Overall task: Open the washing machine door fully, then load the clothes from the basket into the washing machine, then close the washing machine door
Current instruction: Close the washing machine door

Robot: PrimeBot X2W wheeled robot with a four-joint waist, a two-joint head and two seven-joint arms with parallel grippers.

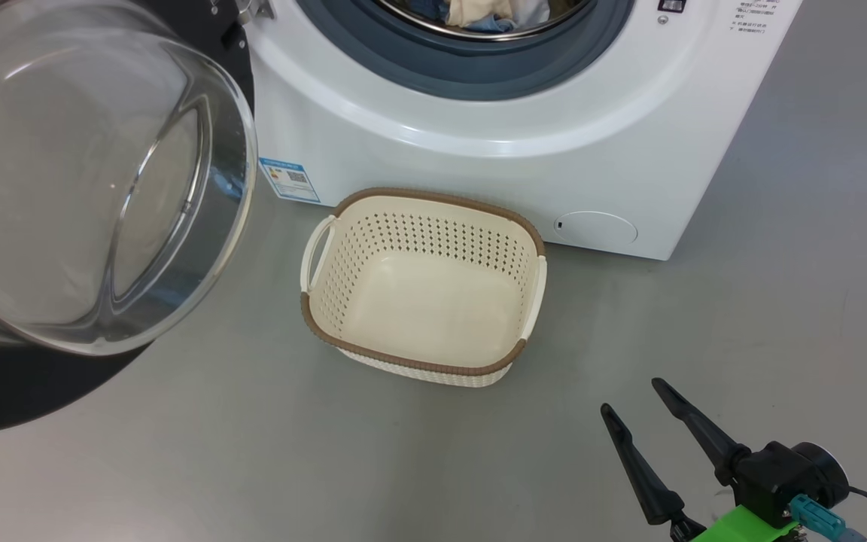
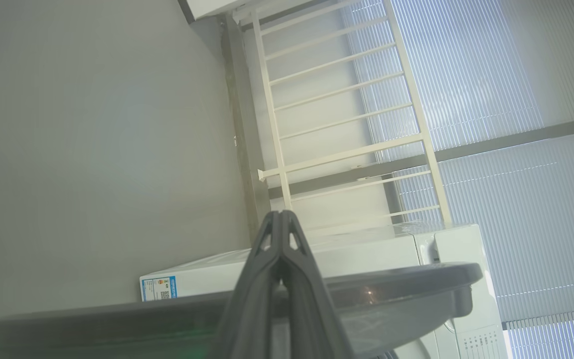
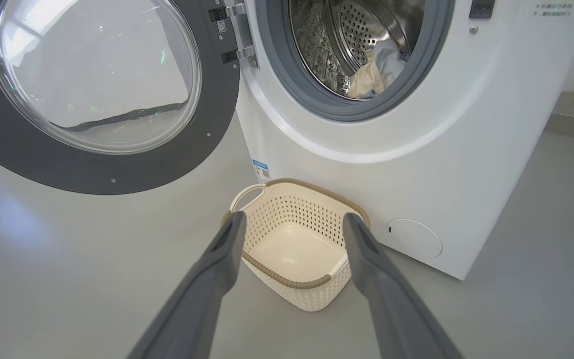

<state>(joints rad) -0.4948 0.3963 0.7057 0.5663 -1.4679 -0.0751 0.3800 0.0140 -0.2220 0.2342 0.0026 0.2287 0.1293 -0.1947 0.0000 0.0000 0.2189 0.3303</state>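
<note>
Head view: my right gripper (image 1: 631,397) is hanging spread wide, near the basket (image 1: 433,197) but apart. Left wrist: my left gripper (image 2: 281,215) is pressing its fingers together, crossing the washing machine door (image 2: 401,279) rim. Right wrist: I am seeing the basket framed between the spread fingers.

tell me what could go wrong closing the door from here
1. The clothes lie near the front of the drum, by the grey rubber ring; cloth could get pinched as the washing machine door shuts.
2. The left gripper, shut, sits at the door's rim edge and might slip off when pushing.
</note>
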